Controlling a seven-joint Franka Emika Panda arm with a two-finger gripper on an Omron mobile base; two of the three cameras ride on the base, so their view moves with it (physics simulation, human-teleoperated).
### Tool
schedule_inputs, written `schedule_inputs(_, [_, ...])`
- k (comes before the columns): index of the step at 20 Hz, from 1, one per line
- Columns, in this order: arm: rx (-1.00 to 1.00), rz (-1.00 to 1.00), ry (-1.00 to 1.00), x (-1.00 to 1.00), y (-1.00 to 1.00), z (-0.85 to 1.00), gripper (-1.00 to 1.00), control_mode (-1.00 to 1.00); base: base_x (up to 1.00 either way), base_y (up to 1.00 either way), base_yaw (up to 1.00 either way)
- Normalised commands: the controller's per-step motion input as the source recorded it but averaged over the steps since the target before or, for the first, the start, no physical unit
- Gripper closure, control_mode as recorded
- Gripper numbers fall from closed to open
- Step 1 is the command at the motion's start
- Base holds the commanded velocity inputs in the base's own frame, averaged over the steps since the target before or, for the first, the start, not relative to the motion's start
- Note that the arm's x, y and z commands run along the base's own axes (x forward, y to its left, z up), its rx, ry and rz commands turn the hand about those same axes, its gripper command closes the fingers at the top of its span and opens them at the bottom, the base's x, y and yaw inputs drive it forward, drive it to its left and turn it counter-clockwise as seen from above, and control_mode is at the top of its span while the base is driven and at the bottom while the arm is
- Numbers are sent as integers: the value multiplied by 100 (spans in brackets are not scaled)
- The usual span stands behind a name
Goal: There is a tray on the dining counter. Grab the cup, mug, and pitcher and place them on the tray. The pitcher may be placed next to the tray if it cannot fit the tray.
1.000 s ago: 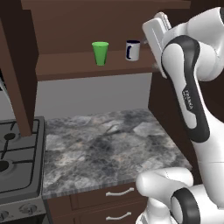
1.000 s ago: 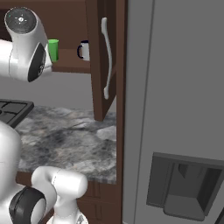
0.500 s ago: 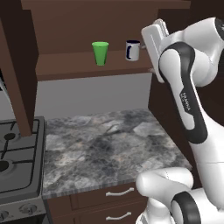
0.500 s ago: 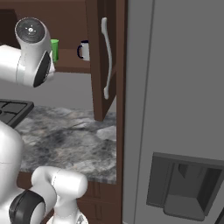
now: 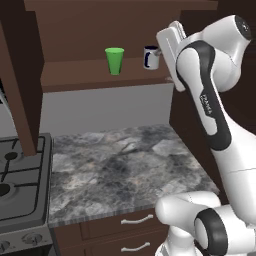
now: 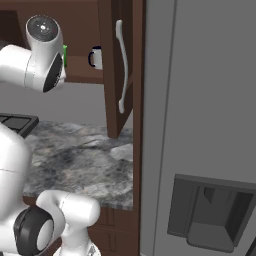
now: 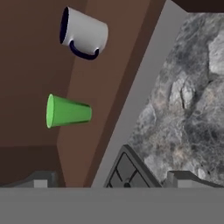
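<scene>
Ahead of the spread, empty gripper (image 7: 113, 179): cup (image 7: 68, 111) beside mug (image 7: 84, 33), well apart.

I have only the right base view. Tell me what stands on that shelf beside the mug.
Observer: A green cup stands upright on the shelf, apart from the mug, on the stove side of it.
Operator: Give me the mug's handle direction.
Observer: In the hand view the dark handle faces the cup.
Operator: Report the pincer.
Observer: Its fingertips sit spread at the bottom of the hand view with nothing between them, short of both vessels.
Operator: Say what lies below the shelf.
Observer: A marbled worktop with a stove next to it.
</scene>
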Motion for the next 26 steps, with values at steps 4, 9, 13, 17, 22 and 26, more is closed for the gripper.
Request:
schedule_inputs(4, [0,0,0,18,26,0,-100,-100,0,0,0])
schedule_inputs(9, [0,0,0,27,18,0,-100,-100,0,0,0])
schedule_inputs(13, [0,0,0,45,0,0,-100,-100,0,0,0])
schedule_inputs(17, [0,0,0,49,8,0,-100,-100,0,0,0])
schedule_inputs(22, [0,2,0,31,15,0,-100,-100,0,0,0])
schedule_inputs(26, [0,6,0,11,9,0,-100,-100,0,0,0])
